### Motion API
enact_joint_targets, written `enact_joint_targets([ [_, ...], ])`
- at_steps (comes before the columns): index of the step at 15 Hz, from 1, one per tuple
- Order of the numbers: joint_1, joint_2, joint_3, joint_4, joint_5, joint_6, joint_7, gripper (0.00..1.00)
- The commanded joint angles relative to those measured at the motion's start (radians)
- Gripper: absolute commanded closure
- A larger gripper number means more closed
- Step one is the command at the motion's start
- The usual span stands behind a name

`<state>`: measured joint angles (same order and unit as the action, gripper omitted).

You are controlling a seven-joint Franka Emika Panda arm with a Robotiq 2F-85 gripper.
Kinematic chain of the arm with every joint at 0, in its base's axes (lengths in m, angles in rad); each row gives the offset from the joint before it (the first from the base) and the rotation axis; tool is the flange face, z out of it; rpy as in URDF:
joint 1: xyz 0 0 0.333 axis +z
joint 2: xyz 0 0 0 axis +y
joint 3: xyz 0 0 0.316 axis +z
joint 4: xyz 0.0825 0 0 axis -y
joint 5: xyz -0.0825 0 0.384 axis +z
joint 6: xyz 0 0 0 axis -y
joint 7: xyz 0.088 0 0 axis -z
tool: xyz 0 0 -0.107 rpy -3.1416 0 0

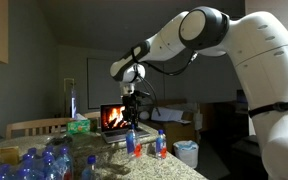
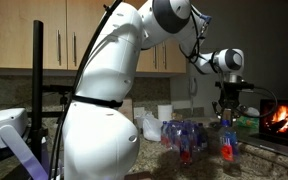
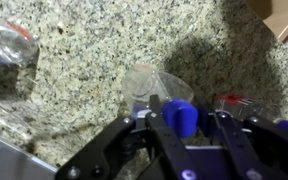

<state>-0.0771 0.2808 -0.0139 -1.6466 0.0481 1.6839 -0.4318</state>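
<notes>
A speckled granite countertop (image 3: 74, 90) carries clustered clear plastic bottles (image 2: 184, 138) and an open laptop (image 1: 114, 118)

The arm (image 2: 104, 75) is recorded as glossy white rounded shells, joined by dark grey rings at the joints; a black band is noted across the broad lower link (image 1: 274, 60). A black cable bundle (image 2: 96, 40) is seen routed along the outside of the links. The gripper (image 3: 187, 118) is noted as black, with angular linked fingers (image 3: 104, 160) and pale pivot pins.
</notes>
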Motion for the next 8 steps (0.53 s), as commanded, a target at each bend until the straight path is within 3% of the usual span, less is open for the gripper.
enact_joint_targets([
  [1,-0.047,-0.053,-0.029,-0.079,0.081,0.013,0.089,0.85],
  [5,-0.09,-0.087,-0.071,-0.15,0.164,0.087,0.135,0.85],
  [8,-0.104,-0.11,-0.092,-0.168,0.135,0.12,0.088,0.85],
])
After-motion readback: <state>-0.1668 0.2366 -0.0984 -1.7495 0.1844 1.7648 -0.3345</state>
